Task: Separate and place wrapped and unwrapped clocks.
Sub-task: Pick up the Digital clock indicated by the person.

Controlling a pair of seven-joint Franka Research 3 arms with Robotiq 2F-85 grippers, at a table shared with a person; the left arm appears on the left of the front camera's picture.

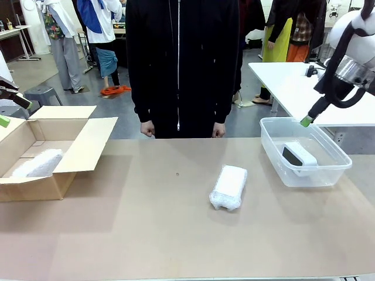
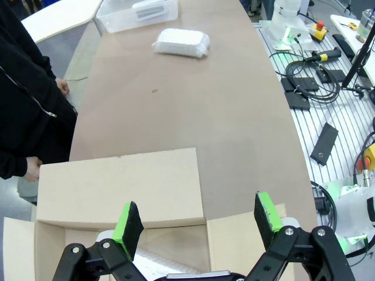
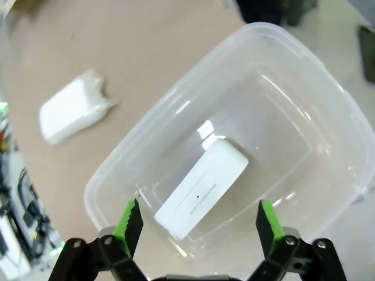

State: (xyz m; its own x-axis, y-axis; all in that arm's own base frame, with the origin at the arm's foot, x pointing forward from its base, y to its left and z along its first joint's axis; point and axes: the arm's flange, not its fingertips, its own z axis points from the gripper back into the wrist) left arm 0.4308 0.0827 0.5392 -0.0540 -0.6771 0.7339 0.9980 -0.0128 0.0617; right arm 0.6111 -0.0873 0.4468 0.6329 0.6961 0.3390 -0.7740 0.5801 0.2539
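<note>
Risk is sitting mid-table: the loose wrapped clock (image 1: 229,187) is lying well beyond both pincers, its squashy wrap inviting a slipping, shallow pinch. Right gripper (image 3: 198,218) is hanging spread, empty, over the bare clock (image 3: 202,187) in its tub (image 3: 316,99); left gripper (image 2: 198,219), likewise, above the cardboard box (image 2: 117,187).

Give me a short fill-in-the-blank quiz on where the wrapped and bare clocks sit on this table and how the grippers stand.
1. The bare clock lies in the clear bin on the robot's ____ side.
2. The first wrapped bundle lies inside the ____ box.
3. The second wrapped bundle lies on the table, between the box and the ____.
4. The left gripper over the box and the right gripper over the bin both have jaws ____.

Missing words: right; cardboard; bin; open.
</note>
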